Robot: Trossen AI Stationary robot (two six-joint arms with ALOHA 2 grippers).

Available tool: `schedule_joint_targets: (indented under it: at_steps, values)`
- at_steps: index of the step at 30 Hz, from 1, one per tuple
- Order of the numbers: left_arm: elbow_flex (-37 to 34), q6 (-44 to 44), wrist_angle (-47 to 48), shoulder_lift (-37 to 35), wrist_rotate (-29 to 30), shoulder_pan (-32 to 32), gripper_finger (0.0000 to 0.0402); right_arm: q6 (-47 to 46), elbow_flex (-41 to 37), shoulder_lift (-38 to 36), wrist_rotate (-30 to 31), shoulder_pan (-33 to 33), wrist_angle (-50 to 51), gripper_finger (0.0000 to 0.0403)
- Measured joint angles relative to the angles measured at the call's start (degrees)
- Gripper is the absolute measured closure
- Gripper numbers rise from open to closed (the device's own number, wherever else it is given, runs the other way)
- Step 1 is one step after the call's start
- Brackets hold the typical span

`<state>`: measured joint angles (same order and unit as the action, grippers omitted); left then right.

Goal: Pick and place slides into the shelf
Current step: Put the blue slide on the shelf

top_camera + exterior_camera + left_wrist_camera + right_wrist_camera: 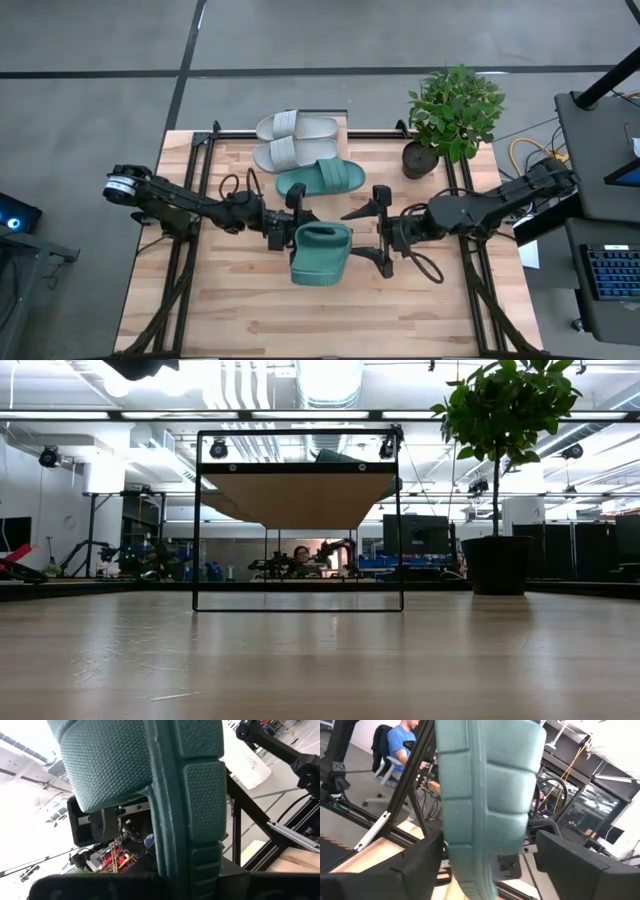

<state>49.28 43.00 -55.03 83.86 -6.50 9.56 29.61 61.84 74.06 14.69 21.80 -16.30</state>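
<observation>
From above, a teal slide (321, 254) hangs over the middle of the butcher-block table (230, 320), held between the two arms. The left gripper (285, 228) meets its left edge near the strap end; those fingers are clamped on it. The right gripper (379, 230) stands at the slide's right edge with its fingers spread wide, one on either side of the end nearer the shelf. In the right wrist view the ribbed teal sole (485, 805) runs between the two dark fingers (395, 870), with a gap showing on either side.

The other three slides sit on the shelf (345, 128) at the far side of the table: two pale grey-white slides (296, 127) (294, 152) side by side, and the second teal slide (322, 178) just nearer than them, at the shelf's near edge. That teal slide lies close to the held one, with little room between.

A potted plant (452, 112) stands at the far right, beside the shelf's end. The near half of the table is bare wood on both sides of the arms.

In the low view the shelf's thin dark frame (197, 520) and plank underside rise well above the tabletop, with open space beneath. A person in a blue shirt (402, 742) sits beyond the table in the right wrist view.
</observation>
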Motion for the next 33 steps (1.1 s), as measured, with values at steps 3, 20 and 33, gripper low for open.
schedule_joint_targets:
  at_steps: [3, 20, 33]
  values:
    - [0.1, 0.0, 0.0, 0.0, 0.1, -0.2, 0.0383, -0.1, 0.0, 0.1, 0.0, -0.2, -0.3, 0.0126]
    - [0.2, -0.2, 0.0, 0.1, 0.6, -0.5, 0.0383, 7.1, -0.2, 1.6, 0.0, -0.1, -0.1, 0.0346]
    - [0.2, -3.8, 0.6, -1.3, 6.0, -0.6, 0.0274, 7.2, -0.3, 0.3, 6.5, -0.1, 0.3, 0.0348]
